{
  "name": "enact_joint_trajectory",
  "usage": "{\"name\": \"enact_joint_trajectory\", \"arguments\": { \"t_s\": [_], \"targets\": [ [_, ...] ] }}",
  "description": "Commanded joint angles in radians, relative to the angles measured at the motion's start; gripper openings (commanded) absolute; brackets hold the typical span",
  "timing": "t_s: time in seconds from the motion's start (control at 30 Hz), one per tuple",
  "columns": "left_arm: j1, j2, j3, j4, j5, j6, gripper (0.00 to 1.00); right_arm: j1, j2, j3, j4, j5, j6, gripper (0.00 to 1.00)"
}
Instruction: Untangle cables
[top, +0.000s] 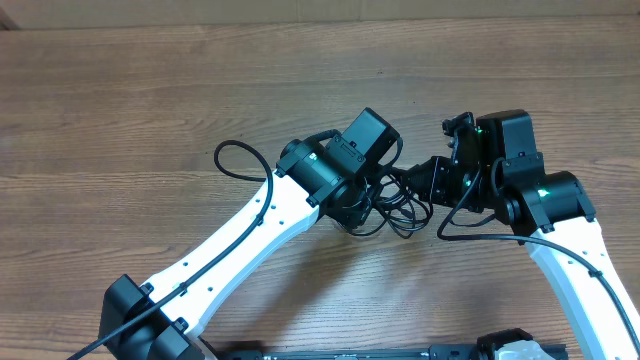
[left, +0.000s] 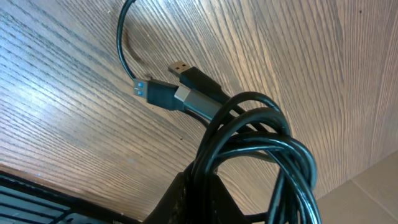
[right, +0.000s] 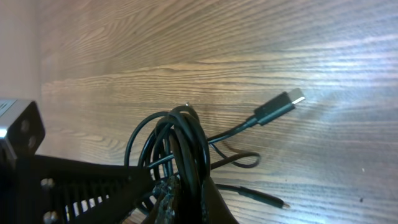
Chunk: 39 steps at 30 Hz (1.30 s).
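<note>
The cables (top: 398, 212) are a knot of thin black cords hanging between my two grippers over the middle of the table. My left gripper (top: 372, 195) is shut on the cables (left: 261, 143), with the looped strands pinched between its fingers (left: 175, 200). Two USB plugs (left: 186, 70) stick out of that bundle, up and to the left. My right gripper (top: 422, 186) is also shut on the cables (right: 180, 137). In the right wrist view a silver-tipped plug (right: 280, 107) and a thin jack (right: 267, 200) stick out of the bundle above the wood.
The wooden table (top: 150, 110) has its far edge (top: 300, 22) at the top. The left arm's own thick wire (top: 235, 160) loops out beside its wrist. The right arm's wire (top: 480, 228) curves under its wrist. The left gripper's body (right: 62, 180) fills the right wrist view's lower left.
</note>
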Motion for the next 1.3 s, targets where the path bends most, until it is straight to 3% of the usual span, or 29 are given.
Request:
{"name": "enact_joint_trajectory", "arguments": {
  "t_s": [0.0, 0.77, 0.9, 1.0, 1.07, 1.17, 1.27],
  "targets": [
    [0.015, 0.006, -0.018, -0.05, -0.111, -0.052, 0.08, -0.018, -0.021, 0.018, -0.004, 0.133, 0.05, 0.04],
    [0.067, 0.006, -0.018, -0.112, -0.111, -0.04, 0.04, -0.018, -0.021, 0.018, -0.097, 0.38, 0.153, 0.04],
    [0.068, 0.006, -0.018, -0.096, -0.113, 0.094, 0.04, -0.018, -0.021, 0.018, -0.097, 0.379, 0.143, 0.04],
    [0.068, 0.006, -0.018, -0.027, -0.135, 0.297, 0.04, -0.018, -0.021, 0.018, -0.094, 0.378, 0.142, 0.04],
    [0.068, 0.006, -0.018, 0.033, -0.137, 0.467, 0.04, -0.018, -0.021, 0.018, -0.091, 0.374, 0.142, 0.18],
    [0.068, 0.006, -0.018, 0.112, -0.134, 0.76, 0.04, -0.018, -0.021, 0.018, -0.079, 0.334, 0.079, 0.64],
    [0.068, 0.006, -0.018, 0.117, -0.137, 0.901, 0.04, -0.018, -0.021, 0.018, -0.065, 0.279, 0.024, 0.8]
  ]
}}
